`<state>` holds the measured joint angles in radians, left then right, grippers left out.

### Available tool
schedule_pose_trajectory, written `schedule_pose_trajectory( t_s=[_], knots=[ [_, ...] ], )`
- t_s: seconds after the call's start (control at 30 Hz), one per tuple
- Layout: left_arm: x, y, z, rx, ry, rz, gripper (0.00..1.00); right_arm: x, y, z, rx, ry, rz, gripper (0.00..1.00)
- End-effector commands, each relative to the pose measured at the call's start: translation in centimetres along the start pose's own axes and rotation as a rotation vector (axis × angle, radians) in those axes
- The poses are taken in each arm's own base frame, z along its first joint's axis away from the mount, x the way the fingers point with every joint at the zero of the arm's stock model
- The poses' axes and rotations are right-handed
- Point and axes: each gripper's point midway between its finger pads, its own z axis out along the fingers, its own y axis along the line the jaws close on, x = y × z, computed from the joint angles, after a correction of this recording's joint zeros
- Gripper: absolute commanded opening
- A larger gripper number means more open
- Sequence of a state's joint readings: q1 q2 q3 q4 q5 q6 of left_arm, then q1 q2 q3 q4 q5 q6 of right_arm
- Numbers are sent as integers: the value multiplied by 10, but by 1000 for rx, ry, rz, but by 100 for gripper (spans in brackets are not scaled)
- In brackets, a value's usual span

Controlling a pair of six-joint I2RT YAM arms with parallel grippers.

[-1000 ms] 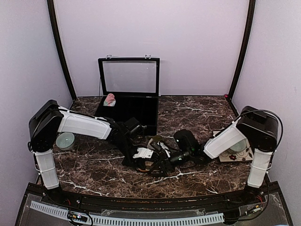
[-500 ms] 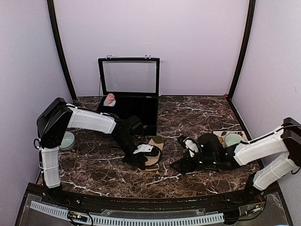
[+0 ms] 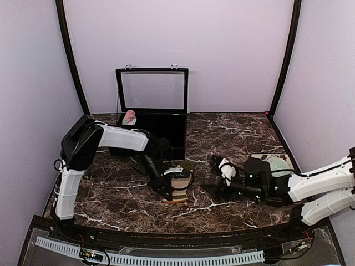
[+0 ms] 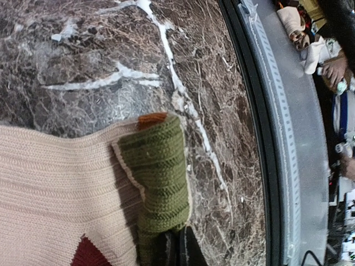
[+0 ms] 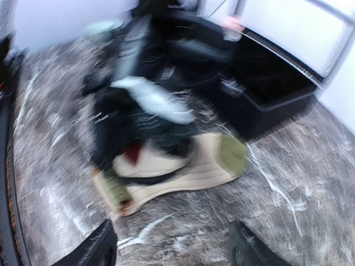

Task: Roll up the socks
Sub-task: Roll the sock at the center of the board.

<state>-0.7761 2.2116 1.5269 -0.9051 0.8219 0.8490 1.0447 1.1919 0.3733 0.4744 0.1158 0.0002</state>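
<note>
Mid bench [image 3: 238, 133], tan sock [image 3: 182, 187] lay flat, olive end [image 4: 158, 177] folded over, left claw [image 4: 176, 248] clamped on it. Spread and empty, right claw [image 5: 175, 249] hung well apart. In box [image 3: 161, 130] sat pink sock [image 3: 129, 117]. Knit looked soft, light, floppy; folded edge judged best hold.

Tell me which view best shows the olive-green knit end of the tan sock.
Left wrist: the olive-green knit end of the tan sock is close and sharp, running into the shut left gripper. Right wrist shows it blurred; top external shows the sock small, partly under that gripper.
</note>
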Motion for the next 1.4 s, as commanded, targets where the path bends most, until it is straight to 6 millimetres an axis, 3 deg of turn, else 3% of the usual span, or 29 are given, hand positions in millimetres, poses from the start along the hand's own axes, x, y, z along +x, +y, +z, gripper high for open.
schedule_pose_trajectory(
  t_s=[0.0,0.3,0.47,0.73,1.0,1.1,1.2,1.37],
  knots=[
    [42,10,16,83,119,-238,0,30,59,7,-189,79,-345,63],
    [45,18,19,113,124,-299,0,40,120,36,-373,125,-580,48],
    [46,23,19,94,138,-296,0,41,131,65,-424,152,-679,41],
    [45,22,18,96,141,-288,0,45,112,94,-408,178,-690,37],
    [48,23,18,98,148,-282,0,63,97,98,-379,226,-678,36],
    [46,23,18,96,145,-281,0,74,94,94,-383,253,-658,25],
    [43,27,14,81,135,-286,9,82,93,90,-388,275,-632,1],
    [33,27,3,61,97,-267,26,105,89,88,-378,335,-569,0]
  ],
)
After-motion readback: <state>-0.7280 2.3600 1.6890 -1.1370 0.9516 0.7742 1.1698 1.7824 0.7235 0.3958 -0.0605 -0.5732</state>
